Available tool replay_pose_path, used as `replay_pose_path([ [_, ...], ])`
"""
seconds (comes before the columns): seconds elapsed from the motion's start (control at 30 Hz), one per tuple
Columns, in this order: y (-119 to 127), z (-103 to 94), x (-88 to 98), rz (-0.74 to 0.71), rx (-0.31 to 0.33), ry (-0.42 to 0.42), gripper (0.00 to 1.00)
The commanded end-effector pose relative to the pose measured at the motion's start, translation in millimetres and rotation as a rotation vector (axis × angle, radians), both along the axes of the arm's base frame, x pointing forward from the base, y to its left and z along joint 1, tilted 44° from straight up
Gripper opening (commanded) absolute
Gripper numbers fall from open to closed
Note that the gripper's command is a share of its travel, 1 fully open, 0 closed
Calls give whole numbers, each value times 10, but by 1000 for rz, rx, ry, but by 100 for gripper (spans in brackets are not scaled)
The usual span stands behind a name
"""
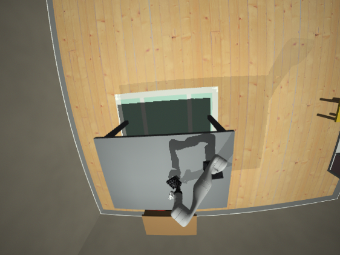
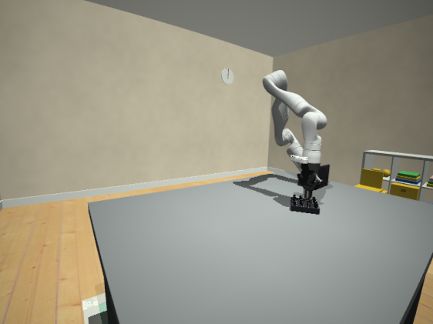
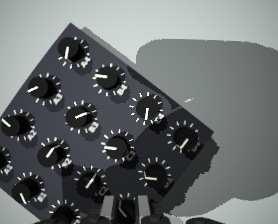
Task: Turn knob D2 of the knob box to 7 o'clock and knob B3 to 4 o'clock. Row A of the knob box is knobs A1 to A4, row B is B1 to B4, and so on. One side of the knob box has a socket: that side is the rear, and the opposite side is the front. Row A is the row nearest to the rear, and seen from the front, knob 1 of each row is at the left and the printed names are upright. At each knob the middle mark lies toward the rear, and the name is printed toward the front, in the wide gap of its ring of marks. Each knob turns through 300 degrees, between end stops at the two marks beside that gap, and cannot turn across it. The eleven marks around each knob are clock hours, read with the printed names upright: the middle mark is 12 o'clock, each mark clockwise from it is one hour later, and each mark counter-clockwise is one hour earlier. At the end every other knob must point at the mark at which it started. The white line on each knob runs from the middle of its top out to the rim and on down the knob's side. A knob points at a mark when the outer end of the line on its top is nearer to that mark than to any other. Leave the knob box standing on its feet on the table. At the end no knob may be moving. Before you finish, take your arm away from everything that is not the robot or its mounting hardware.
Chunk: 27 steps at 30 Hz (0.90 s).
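Note:
The black knob box [image 1: 173, 182] [image 2: 304, 205] [image 3: 125, 115] stands on the grey table [image 1: 136, 170] [image 2: 231, 255], near the arm's base. In the wrist view it lies turned, with its rear toward the upper left. My gripper [image 1: 176, 189] [image 2: 307, 193] [image 3: 122, 211] points straight down over the box's front row. It is shut on knob D2 [image 3: 123, 206] at the bottom edge of the wrist view, and the top of that knob shows between the fingers. Knob B3 [image 3: 80, 115] stands free two rows further back, its white line lying roughly across the wrist view.
The arm's black base plate [image 1: 218, 174] [image 2: 324, 174] stands just behind the box. A white shelf [image 2: 397, 170] with yellow bins stands beyond the table's right side. The table's near edge [image 1: 169, 209] is close to the arm's elbow.

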<state>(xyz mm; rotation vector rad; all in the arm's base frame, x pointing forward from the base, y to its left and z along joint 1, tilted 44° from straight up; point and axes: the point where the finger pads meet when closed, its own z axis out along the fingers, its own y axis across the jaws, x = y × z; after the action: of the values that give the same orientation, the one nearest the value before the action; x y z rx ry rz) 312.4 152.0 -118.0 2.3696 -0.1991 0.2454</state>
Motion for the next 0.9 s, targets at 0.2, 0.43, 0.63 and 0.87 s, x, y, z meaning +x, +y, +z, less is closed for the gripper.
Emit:
replay_pose_path([
  [0.2,-5,0,4,81,-12,85,8],
  [0.43,-5,1,4,181,-28,182,8],
  [0.63,-5,1,4,264,-42,262,8],
  [0.87,-5,1,4,330,-53,326,8],
])
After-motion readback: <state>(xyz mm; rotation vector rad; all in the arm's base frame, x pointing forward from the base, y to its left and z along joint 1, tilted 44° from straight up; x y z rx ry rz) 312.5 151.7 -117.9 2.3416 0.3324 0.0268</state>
